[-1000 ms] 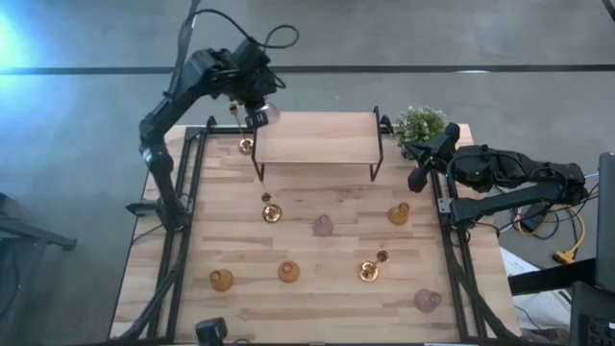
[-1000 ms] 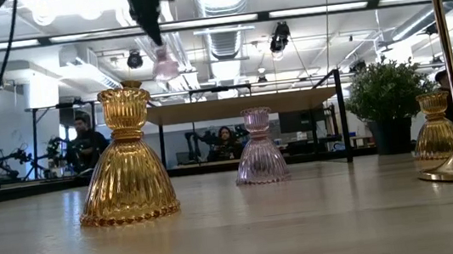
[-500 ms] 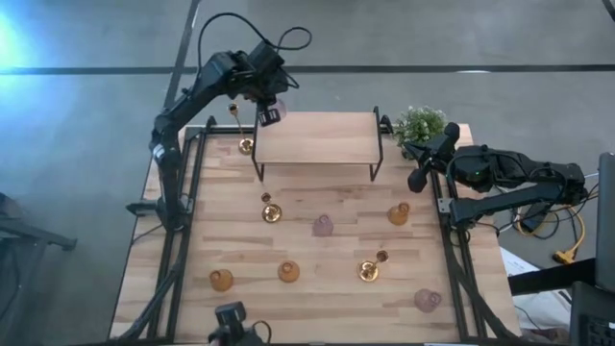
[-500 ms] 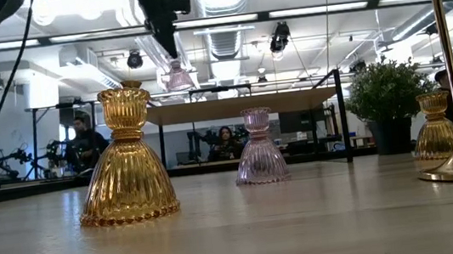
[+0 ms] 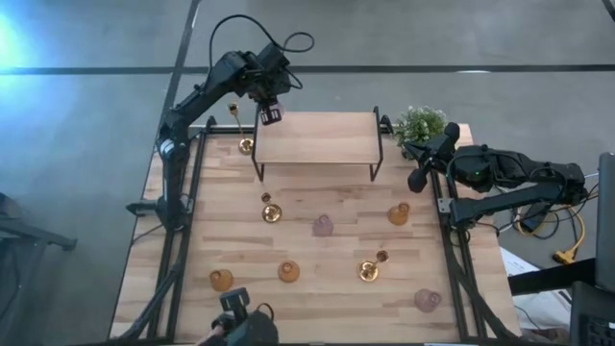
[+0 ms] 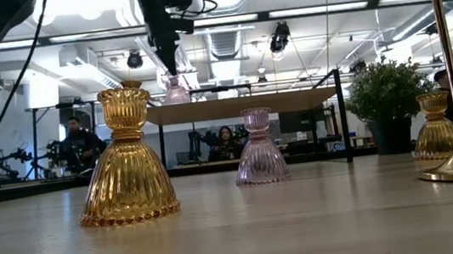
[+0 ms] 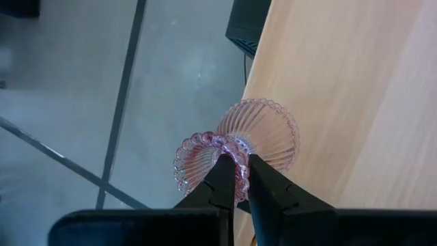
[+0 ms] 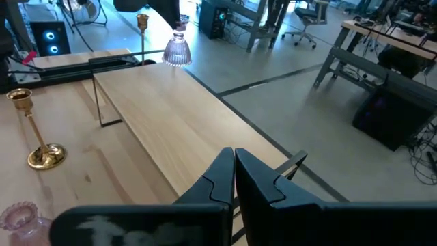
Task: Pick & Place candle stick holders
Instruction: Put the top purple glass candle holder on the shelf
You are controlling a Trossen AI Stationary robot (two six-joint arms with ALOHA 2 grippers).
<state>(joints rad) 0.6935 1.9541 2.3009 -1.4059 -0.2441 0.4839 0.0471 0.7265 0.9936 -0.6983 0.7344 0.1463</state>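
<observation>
The left end effector (image 7: 236, 179), clamped on the pink holder's (image 7: 239, 147) rim, has carried it down onto the shelf's (image 5: 317, 139) far-left corner since a second ago; release looks next. The right end effector (image 8: 233, 171) waits, fingers together, beside the plant (image 5: 420, 122).

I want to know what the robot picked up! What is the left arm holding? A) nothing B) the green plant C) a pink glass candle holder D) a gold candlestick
C: the left end effector is shut on the rim of a pink glass candle holder, over the raised wooden shelf at its corner.
</observation>
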